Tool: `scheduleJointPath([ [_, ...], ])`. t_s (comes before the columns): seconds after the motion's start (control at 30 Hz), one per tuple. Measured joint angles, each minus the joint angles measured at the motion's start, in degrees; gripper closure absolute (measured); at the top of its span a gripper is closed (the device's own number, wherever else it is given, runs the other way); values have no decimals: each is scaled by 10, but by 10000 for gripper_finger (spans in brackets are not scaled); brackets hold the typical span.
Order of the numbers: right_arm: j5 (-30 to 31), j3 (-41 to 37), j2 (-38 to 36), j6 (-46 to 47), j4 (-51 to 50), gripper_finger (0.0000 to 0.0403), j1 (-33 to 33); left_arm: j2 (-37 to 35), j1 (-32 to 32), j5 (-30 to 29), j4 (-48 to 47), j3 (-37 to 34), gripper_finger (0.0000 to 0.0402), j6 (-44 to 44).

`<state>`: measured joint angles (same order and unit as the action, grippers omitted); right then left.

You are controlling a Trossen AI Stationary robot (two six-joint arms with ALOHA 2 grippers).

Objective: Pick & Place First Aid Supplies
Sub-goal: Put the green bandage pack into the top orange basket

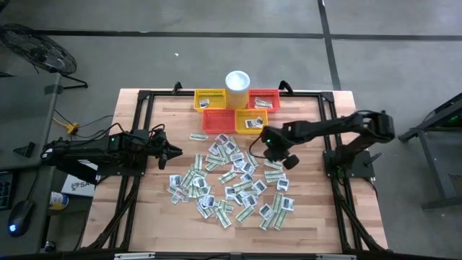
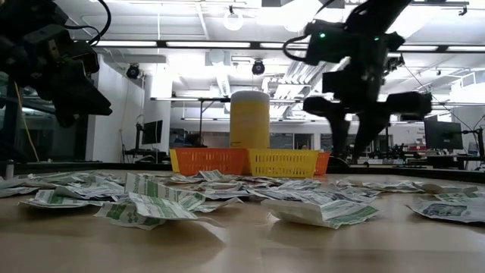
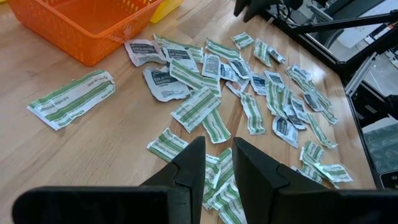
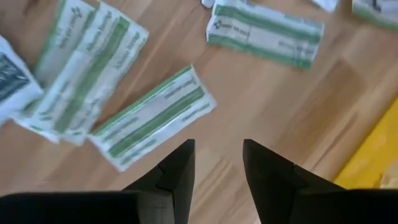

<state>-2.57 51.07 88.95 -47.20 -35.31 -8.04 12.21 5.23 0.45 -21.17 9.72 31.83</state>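
The first aid supplies (image 1: 231, 180) are many small white and green-striped sachets lying flat and partly overlapping on the wooden table's middle. My right gripper (image 4: 217, 146) hovers open over the pile's far right part (image 1: 279, 153), pointing down, clear of the table in the low view (image 2: 355, 133). A green-striped sachet (image 4: 152, 115) lies just ahead of its fingertips, and nothing is between them. My left gripper (image 1: 173, 153) waits at the pile's left, raised and slanting down. It is open with a narrow gap (image 3: 217, 144) and holds nothing.
Several mesh baskets stand at the table's far edge: yellow (image 1: 209, 99), red (image 1: 264, 97), red-orange (image 1: 219, 120) and a yellow one (image 1: 251, 121) holding a packet. A yellow tub with a white lid (image 1: 237, 79) stands between the two back ones. Bare wood lies near the front edge.
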Motion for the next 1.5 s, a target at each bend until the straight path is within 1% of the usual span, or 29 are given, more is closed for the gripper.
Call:
scheduleJointPath([
  [0.23,9,47,60,-85,-2,274,21,0,0,0,0,0,321,0],
  [0.47,7,53,94,-144,-17,274,46,0,0,0,0,0,321,0],
  [0.8,6,55,124,-163,-14,276,51,0,0,0,0,0,321,0],
  [0.93,5,56,131,-162,-16,290,51,0,0,0,0,0,321,0],
  [1.1,3,56,132,-143,-23,336,51,0,0,0,0,0,321,0],
  [1.23,3,55,132,-104,-29,387,51,0,0,0,0,0,321,0],
  [1.27,3,55,131,-89,-29,394,51,0,0,0,0,0,321,0],
  [1.4,8,53,120,-19,-31,396,50,0,0,0,0,0,321,0],
  [1.5,25,52,102,37,-40,401,45,0,0,0,0,0,321,0],
])
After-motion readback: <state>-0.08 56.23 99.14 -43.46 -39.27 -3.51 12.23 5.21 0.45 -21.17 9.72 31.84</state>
